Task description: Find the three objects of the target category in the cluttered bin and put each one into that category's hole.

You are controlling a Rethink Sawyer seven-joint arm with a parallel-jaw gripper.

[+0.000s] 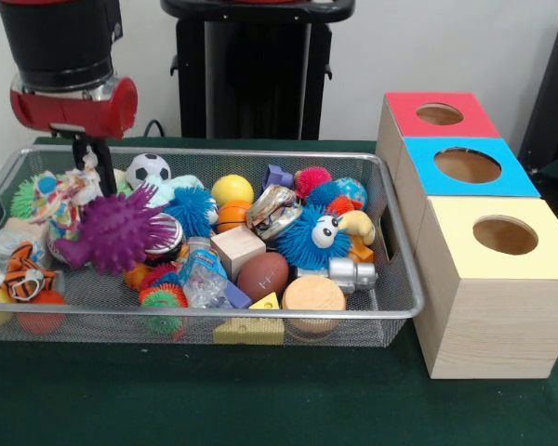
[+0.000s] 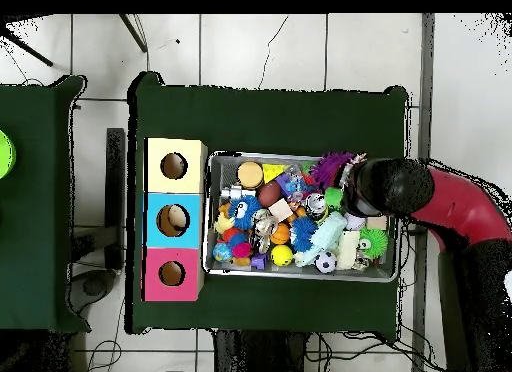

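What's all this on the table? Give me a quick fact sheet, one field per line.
Container: wire mesh bin on a green table
Contents: mixed toys, among them a purple spiky ball, a soccer ball, a small football and a wooden cube
Boxes: three wooden boxes beside the bin, each with a round hole; tops are red, blue and yellow
End effector: raised above the bin's corner by the purple ball; grip unclear

I see a silver wire-mesh bin (image 1: 391, 307), matt green cloth (image 1: 260, 400), wood-grain boxes (image 1: 484, 325) and a rubbery spiked purple ball (image 1: 116, 230).
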